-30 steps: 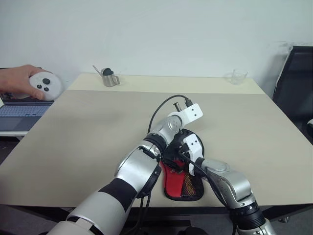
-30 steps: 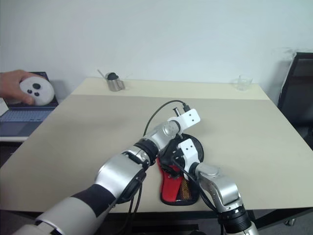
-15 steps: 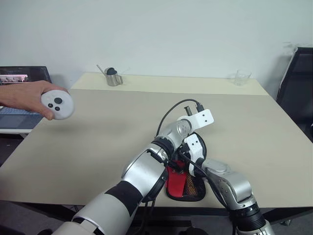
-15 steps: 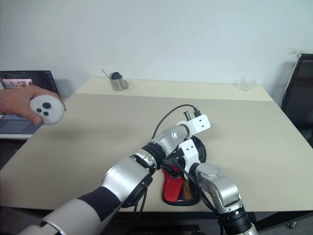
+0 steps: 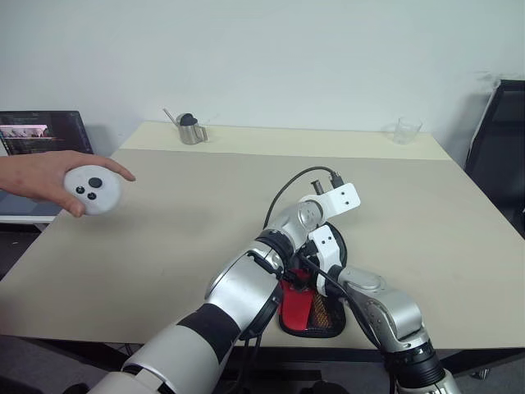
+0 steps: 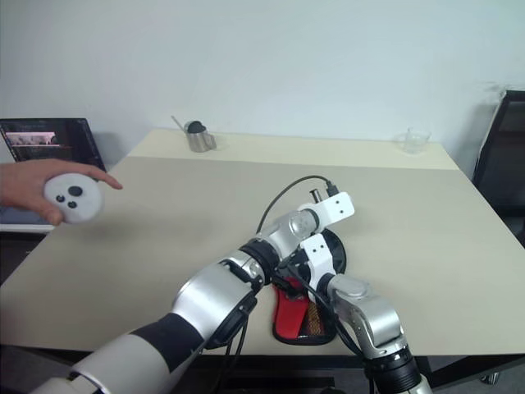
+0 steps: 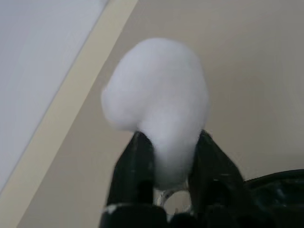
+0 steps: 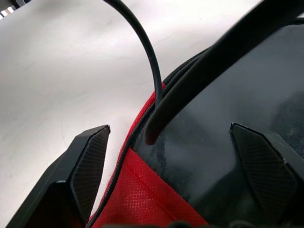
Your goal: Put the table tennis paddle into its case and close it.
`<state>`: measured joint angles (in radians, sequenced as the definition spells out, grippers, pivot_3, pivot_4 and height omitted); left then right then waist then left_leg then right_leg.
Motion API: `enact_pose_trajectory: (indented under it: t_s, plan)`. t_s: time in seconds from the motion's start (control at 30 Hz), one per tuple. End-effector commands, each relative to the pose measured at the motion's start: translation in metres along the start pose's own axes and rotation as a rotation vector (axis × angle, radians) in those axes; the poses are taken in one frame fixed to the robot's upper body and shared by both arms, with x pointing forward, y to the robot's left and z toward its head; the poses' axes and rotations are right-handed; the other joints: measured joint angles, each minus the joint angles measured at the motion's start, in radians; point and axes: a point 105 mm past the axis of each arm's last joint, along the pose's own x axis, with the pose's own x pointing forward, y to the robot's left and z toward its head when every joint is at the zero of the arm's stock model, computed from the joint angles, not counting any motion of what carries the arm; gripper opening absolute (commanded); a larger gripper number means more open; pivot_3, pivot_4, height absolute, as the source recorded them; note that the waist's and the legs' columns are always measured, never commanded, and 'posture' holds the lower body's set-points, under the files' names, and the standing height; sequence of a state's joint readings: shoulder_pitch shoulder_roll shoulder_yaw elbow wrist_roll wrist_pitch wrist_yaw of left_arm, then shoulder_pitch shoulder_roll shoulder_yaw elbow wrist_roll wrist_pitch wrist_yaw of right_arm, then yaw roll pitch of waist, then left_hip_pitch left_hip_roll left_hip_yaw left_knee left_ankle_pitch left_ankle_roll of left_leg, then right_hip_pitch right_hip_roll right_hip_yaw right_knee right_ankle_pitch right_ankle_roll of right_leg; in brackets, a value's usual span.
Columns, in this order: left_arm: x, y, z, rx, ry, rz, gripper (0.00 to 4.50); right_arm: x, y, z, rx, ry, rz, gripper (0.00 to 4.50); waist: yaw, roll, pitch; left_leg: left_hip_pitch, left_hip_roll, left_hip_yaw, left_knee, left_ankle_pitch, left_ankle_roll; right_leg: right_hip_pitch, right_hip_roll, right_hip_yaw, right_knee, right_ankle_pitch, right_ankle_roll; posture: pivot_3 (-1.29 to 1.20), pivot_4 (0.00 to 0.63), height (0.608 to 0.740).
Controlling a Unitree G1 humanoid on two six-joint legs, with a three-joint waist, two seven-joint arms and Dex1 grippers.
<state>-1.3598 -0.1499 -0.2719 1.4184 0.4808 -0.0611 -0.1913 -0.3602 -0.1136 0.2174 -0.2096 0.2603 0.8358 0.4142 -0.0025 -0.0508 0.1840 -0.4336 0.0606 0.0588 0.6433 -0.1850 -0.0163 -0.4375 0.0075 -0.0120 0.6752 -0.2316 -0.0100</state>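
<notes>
Moved: left gripper (image 7: 168,156) drifted right, white ball charm (image 7: 159,102) between its fingers; right gripper (image 8: 173,156) wide astride case (image 5: 316,308). Closure underway.

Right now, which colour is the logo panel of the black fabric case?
Red, on the paddle-shaped black fabric case; the right wrist view shows it best.
</notes>
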Motion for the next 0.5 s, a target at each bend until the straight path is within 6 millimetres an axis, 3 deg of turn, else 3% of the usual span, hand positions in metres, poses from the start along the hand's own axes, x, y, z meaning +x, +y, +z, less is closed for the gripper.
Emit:
enact_pose_trajectory:
  t_s: [0.03,0.2,0.33,0.5]
  plan:
    - [0.003,-0.012,0.035,0.021,-0.093,-0.027,2.56,0.005,0.003,-0.020,0.052,0.079,0.026,4.50,-0.001,0.000,0.000,0.000,0.000,0.000,0.000,0.000,0.000,0.000,0.000,0.000,0.000,0.000,0.000,0.00,0.150,0.740]
    - [0.002,-0.011,0.021,0.024,-0.058,-0.045,4.31,0.007,0.004,-0.021,0.055,0.082,0.038,4.50,-0.002,0.000,0.000,0.000,0.000,0.000,0.000,0.000,0.000,0.000,0.000,0.000,0.000,0.000,0.000,0.00,0.150,0.740]
    - [0.000,-0.005,0.009,-0.011,-0.049,-0.056,4.42,0.008,0.001,-0.019,0.050,0.075,0.046,4.50,-0.005,0.001,-0.001,0.001,0.000,0.000,0.000,0.000,0.000,0.000,0.000,0.000,0.000,0.000,0.000,0.00,0.150,0.740]
    - [-0.007,0.006,-0.026,-0.129,-0.006,-0.039,4.42,0.008,-0.008,-0.010,0.039,0.040,0.039,4.50,-0.026,0.001,-0.001,0.002,0.001,0.000,0.000,0.000,0.000,0.000,0.000,0.000,0.002,0.000,0.000,0.00,0.150,0.740]
